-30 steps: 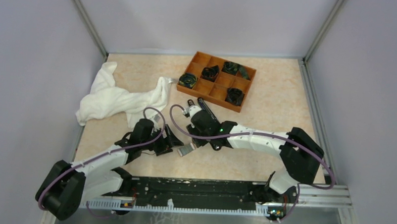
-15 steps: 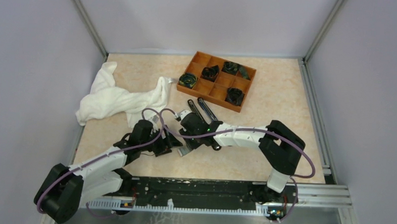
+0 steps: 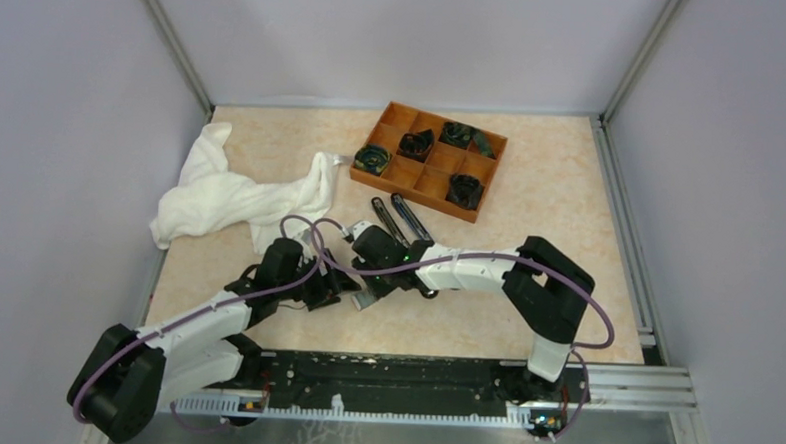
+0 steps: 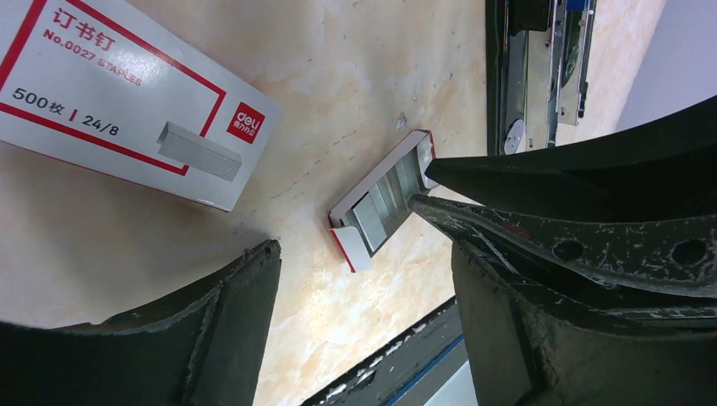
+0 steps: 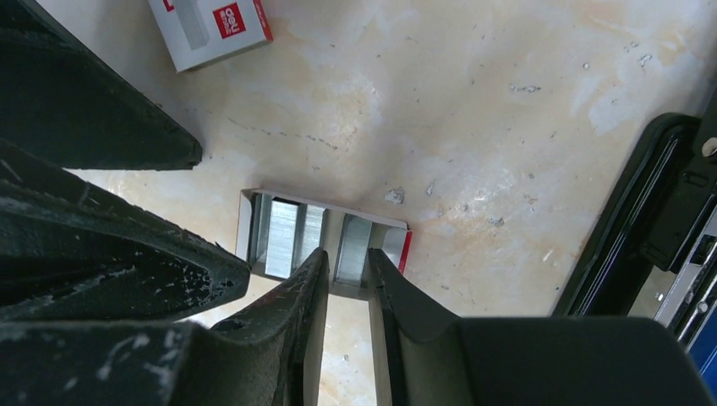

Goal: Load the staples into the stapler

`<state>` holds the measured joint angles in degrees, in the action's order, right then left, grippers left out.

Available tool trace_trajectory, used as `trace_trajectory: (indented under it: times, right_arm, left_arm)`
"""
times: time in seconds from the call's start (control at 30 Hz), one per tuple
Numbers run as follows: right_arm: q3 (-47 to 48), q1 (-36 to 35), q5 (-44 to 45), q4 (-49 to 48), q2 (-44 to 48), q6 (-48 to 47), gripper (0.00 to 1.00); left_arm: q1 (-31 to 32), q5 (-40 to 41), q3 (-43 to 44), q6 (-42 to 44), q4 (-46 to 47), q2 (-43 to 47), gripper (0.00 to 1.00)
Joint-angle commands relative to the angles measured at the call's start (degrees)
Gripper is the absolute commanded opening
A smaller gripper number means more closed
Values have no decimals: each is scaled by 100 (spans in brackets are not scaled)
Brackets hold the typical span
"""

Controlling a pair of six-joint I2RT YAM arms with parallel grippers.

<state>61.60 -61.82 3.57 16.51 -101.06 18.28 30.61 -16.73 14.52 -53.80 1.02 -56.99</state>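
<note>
- The right tool (image 5: 346, 254) has come down in the last 1 second and now dips into the open tray (image 4: 348, 249) of staples (image 4: 372, 220) on the desk (image 3: 570, 210).
- Its tips sit narrow around 1 strip; I cannot tell whether they pinch it.
- The left tool (image 4: 359, 279) hangs wide just beside, holding nothing.
- The stapler lies open behind, so I judge the pick-up is the step in hand.

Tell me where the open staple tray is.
Right wrist view, centre: the staple tray lies under the tips of the right claw, between the white carton at upper left and the black stapler at right.
</note>
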Motion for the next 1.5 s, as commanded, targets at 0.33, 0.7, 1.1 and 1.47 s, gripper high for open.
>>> trace_trajectory:
  times: [0.33,0.7,1.1,1.47]
  right_arm:
    - [291,-49,298,-52,-210,95,20]
    - [284,-49,310,-52,-328,88,16]
    - [254,-49,429,-149,-22,80,0]
    - [-306,197,20,-882,1082,128,0]
  left_arm:
    - [24,-20,-141,-12,62,-61,79]
    - [24,-36,-161,-28,88,-62,78]
    - [23,94,-187,-77,78,133,77]
    - [15,648,-171,-10,165,956,79]
